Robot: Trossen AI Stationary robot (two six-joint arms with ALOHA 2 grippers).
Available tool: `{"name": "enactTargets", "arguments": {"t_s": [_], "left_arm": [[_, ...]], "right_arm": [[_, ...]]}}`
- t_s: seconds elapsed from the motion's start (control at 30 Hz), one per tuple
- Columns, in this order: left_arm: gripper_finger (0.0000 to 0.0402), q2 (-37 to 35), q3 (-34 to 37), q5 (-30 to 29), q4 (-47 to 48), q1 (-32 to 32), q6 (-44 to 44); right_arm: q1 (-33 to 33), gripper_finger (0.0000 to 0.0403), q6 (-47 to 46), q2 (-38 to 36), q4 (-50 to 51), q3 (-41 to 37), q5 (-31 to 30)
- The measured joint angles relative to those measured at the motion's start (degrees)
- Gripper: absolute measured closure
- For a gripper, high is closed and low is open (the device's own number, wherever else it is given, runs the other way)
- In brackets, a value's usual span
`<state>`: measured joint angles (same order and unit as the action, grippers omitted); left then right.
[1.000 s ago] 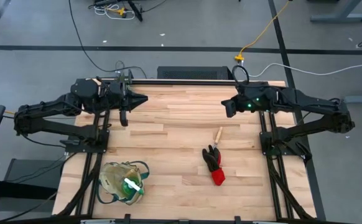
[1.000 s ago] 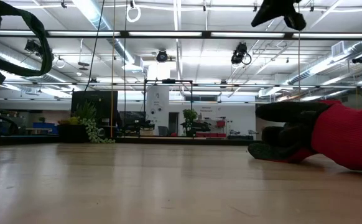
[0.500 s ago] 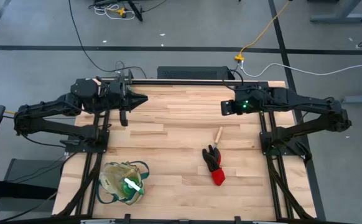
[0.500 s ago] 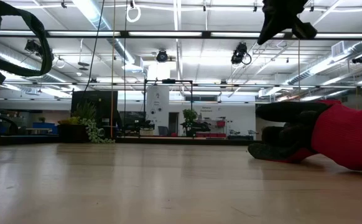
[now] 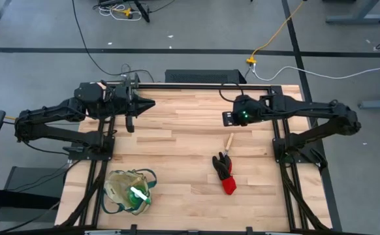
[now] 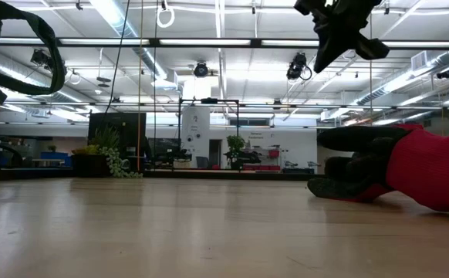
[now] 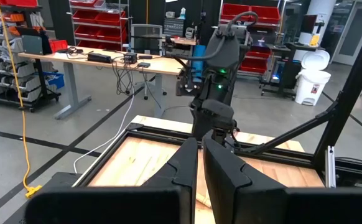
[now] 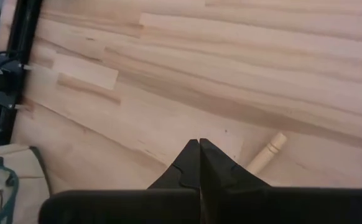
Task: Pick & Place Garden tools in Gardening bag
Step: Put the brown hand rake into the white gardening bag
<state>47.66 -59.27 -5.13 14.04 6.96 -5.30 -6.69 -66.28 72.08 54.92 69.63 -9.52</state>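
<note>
Garden tools are seen partly packed from above: a green-and-white item (image 5: 138, 195) lies in the gardening bag (image 5: 119, 187), while a wooden-handled tool (image 5: 229, 140) and glove bundle (image 5: 225, 173) are left on the table (image 5: 177, 143). In the low view, the right gripper (image 6: 323, 58) is held above the gloves, and its wrist view shows it pressed together, empty, over the wooden handle. In the left wrist view, the left gripper (image 7: 200, 163) is nearly closed on nothing; no writing can be read.

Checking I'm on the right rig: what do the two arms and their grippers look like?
Both arms are dark, jointed links on black frames. The left arm carries a small tan patch near its wrist. The right arm has a green light glowing at its wrist. The right gripper has two black, wedge-shaped fingers tapering to points; the left gripper has two black, flat-faced fingers.
</note>
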Motion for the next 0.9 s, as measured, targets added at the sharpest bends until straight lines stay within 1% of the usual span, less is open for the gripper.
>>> {"name": "enactTargets", "arguments": {"t_s": [0.2,0.27,0.5,0.8,0.9], "left_arm": [[0.0367,0.0,0.0,0.0,0.0,0.0,0.0],[0.0367,0.0,0.0,0.0,0.0,0.0,0.0],[0.0367,0.0,0.0,0.0,0.0,0.0,0.0],[0.0367,0.0,0.0,0.0,0.0,0.0,0.0],[0.0367,0.0,0.0,0.0,0.0,0.0,0.0]], "right_arm": [[0.9,0.0402,-5.5,1.2,3.6,0.0,0.0],[1.0,0.0396,-6.8,1.6,4.3,0.0,0.0],[1.0,0.0355,-10.5,3.5,5.2,0.0,1.4],[1.0,0.0299,-18.5,6.3,7.4,0.0,3.2],[1.0,0.0280,-19.8,7.3,8.1,0.0,3.6]]}}
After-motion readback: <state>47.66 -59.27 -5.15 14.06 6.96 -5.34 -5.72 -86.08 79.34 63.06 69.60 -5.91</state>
